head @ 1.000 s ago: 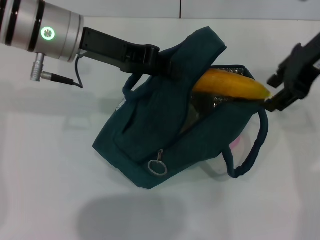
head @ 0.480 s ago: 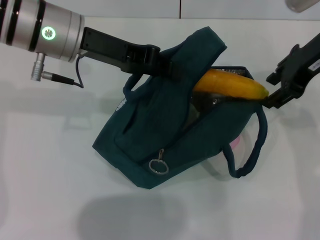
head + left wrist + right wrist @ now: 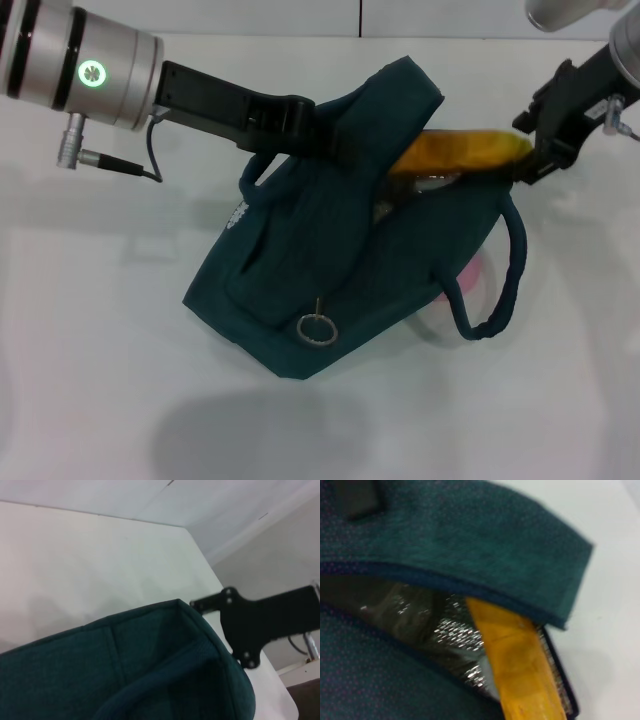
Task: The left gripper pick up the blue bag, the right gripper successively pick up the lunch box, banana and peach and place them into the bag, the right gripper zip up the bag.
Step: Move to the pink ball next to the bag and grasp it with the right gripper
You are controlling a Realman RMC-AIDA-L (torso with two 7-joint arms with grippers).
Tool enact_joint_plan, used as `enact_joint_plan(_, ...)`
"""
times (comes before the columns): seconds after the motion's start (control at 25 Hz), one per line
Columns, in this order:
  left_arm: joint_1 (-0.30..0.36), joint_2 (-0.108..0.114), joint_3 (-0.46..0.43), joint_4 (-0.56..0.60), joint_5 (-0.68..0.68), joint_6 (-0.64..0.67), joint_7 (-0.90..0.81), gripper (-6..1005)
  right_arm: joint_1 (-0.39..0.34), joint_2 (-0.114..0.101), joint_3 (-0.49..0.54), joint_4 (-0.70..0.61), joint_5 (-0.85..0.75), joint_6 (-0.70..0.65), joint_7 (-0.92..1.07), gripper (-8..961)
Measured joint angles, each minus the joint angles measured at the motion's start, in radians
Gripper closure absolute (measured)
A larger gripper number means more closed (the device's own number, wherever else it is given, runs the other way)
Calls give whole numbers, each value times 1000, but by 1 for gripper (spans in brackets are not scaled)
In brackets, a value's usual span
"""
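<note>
The blue bag point(image 3: 330, 260) hangs tilted over the white table, its mouth open toward the right. My left gripper point(image 3: 338, 140) is shut on the bag's upper flap and handle, holding it up. The banana point(image 3: 460, 152) lies nearly level, its inner end in the bag's mouth and its outer end sticking out. My right gripper point(image 3: 528, 160) is part open against that outer end. In the right wrist view the banana point(image 3: 520, 665) rests against the silvery lining point(image 3: 445, 630) under the flap point(image 3: 470, 545). The lunch box is hidden. A pink rounded thing point(image 3: 472, 274), perhaps the peach, peeks out from under the bag.
The zipper's metal ring pull point(image 3: 316, 329) dangles at the bag's near corner. A loose loop handle point(image 3: 505, 270) hangs off the right side. In the left wrist view the bag point(image 3: 125, 670) fills the foreground, with the right gripper point(image 3: 260, 625) beyond it. White table lies all around.
My right gripper has moved across and slightly down, shifting the banana's outer end so it lies flatter. The bag and left gripper shifted only slightly.
</note>
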Motion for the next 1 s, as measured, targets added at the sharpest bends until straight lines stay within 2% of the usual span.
enact_joint_plan(0.28,8,1,0,-1,-1,1,0,942,-1,4,-18,-9,12,74,-7,367)
enact_joint_plan(0.48,8,1,0,-2,-1,1,2,942,-36,6,-40,-73,40,98,-3,367)
enact_joint_plan(0.72,8,4,0,-23,-1,0,13,942,-83,-2,86,-176,125,-73,1,368)
enact_joint_plan(0.84,8,6,0,-26,4,-3,16,942,-119,-5,155,-208,90,-155,4,369)
enact_joint_plan(1.0,7,10,0,-26,6,-15,23,942,-185,-10,188,-192,46,-190,4,367)
